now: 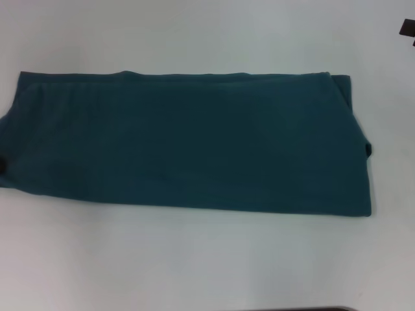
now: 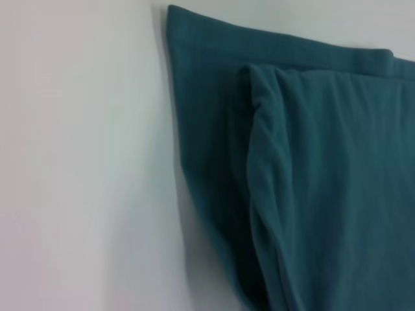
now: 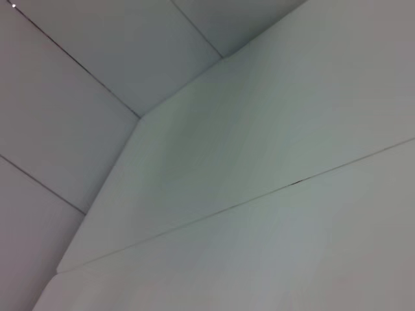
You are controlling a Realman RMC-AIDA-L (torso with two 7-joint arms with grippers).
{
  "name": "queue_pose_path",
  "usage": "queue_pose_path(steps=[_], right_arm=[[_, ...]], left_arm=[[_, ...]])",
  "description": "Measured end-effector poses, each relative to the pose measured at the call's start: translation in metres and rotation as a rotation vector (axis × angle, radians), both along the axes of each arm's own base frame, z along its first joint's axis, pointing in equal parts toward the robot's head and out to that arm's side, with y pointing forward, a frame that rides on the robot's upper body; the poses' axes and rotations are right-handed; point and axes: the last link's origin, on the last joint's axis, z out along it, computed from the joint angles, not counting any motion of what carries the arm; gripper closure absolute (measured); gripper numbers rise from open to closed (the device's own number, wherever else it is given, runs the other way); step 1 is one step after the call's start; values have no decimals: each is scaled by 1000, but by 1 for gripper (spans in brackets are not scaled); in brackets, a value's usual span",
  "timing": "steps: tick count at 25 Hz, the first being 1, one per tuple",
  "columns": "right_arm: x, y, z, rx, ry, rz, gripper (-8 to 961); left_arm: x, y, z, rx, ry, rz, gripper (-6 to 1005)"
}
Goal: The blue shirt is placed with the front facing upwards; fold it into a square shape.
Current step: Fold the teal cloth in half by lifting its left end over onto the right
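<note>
Halfway there: the strip waits for its cross fold

Neither claw shows clearly. A small dark bit at the left border of the head view, right against the cloth's short edge, is probably the left gripper [image 1: 2,165]. It is closed and most likely holding cloth. A dark piece at the far upper right, well apart from the cloth, may be the right gripper [image 1: 407,29], and its state cannot be told. The right wrist camera sees only bare table [image 3: 292,162] and floor [image 3: 65,97], so that arm seems to be idle and clear of the work.

Outward from there, the blue shirt [image 1: 188,142] lies flat across the middle of the white table as a long, plain teal band, with no lettering showing. The left wrist view shows one layer doubled over another near the left end, its folded border slightly puffed.

Judging by this shape, the lengthwise folds are done and the crosswise fold is still to come. That next move calls for gripping one short end at both corners, all layers together. The end should then be lifted low and carried over to meet the other end squarely. The puffed layer may slide or bunch if only the top ply is caught.
</note>
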Motion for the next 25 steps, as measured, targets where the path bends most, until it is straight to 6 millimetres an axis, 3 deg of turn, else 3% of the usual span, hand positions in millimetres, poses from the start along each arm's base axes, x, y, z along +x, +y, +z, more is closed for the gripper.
queue_pose_path(steps=[11,25], right_arm=[[-4,4,-11,-9,8,20,192],[-2,3,-19,-21,15,27,192]], left_arm=[[2,-5,7,2,-11,-16,968],[37,-8,-4,4,-226,-150,968]])
